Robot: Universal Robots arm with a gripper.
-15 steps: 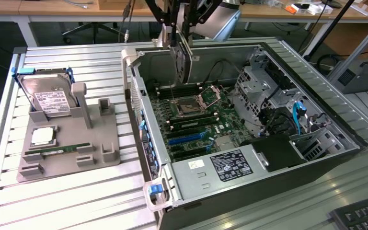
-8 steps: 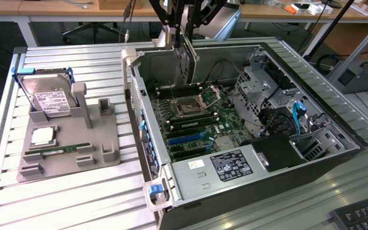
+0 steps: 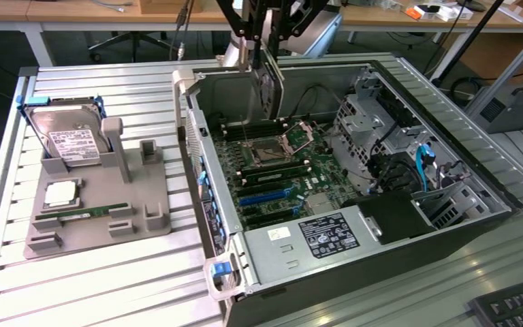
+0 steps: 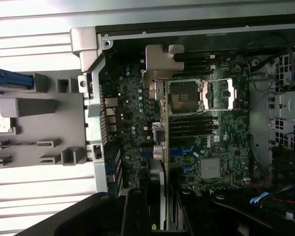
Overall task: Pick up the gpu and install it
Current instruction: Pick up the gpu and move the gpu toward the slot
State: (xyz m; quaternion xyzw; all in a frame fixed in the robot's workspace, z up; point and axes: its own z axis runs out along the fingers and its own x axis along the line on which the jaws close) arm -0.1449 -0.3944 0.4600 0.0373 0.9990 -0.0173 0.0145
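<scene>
My gripper (image 3: 263, 42) hangs above the far end of the open computer case (image 3: 209, 146) and is shut on the gpu (image 3: 272, 88). The card hangs upright from the fingers, its dark face and silver edge over the motherboard (image 3: 280, 170), clear of the board. In the wrist view the gpu (image 4: 159, 105) shows edge-on, its silver end bracket over the board beside the empty CPU socket (image 4: 184, 96). The gripper (image 4: 160, 211) clamps the card between dark fingers (image 4: 133, 211). The blue expansion slots (image 3: 266, 196) lie further along the board, toward the near end.
A grey parts holder (image 3: 107, 211) at the exterior view's left carries a hard drive (image 3: 69, 139), a CPU (image 3: 62, 194) and a RAM stick (image 3: 80, 215). The case holds a power supply (image 3: 329, 235) and drive cages (image 3: 407, 157). A keyboard (image 3: 516, 306) lies at the near right.
</scene>
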